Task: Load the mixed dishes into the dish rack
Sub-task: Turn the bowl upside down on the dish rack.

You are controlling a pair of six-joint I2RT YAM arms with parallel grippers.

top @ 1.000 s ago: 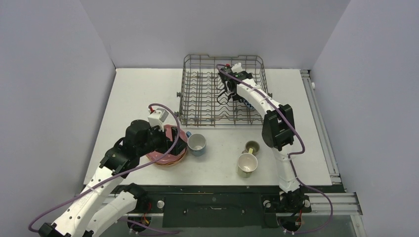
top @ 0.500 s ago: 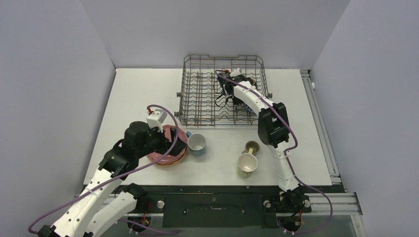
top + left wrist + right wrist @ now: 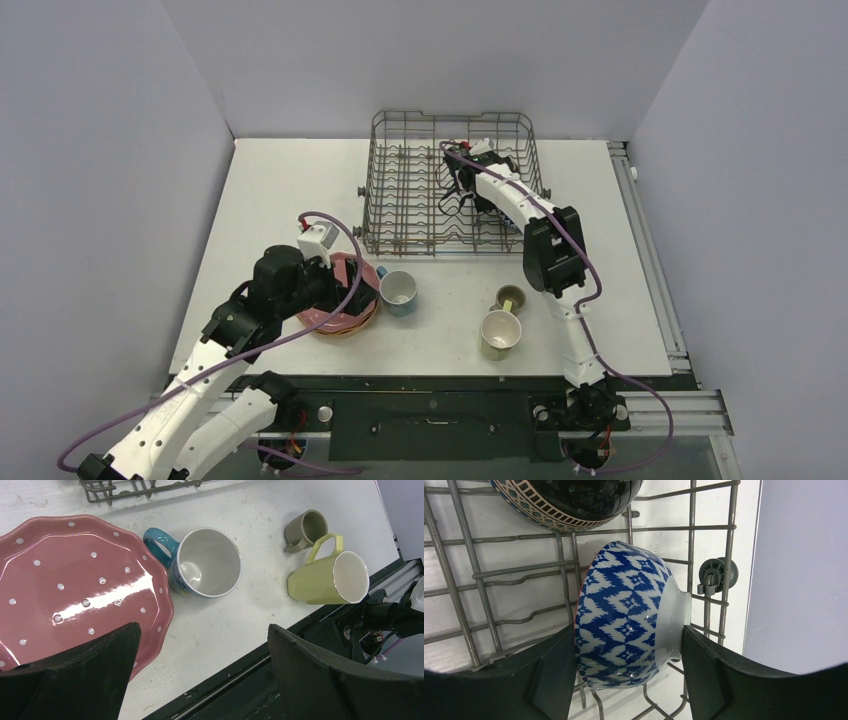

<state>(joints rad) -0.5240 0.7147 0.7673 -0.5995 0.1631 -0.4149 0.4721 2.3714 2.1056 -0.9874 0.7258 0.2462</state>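
bowl, glossy blue-white, pinched by right claw in wire rack; left claw spread.

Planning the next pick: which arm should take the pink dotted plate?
Left. The left gripper hangs open over the pink plate; the right gripper is in the dish rack, gripping the blue-white bowl.

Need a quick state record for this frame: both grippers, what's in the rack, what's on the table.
left gripper: open, empty, above the pink dotted plate
right gripper: closed on the blue-white bowl, inside the dish rack
in dish rack: blue-white bowl, dark bowl
on table: pink dotted plate, light-blue mug, pale-yellow mug, olive mug
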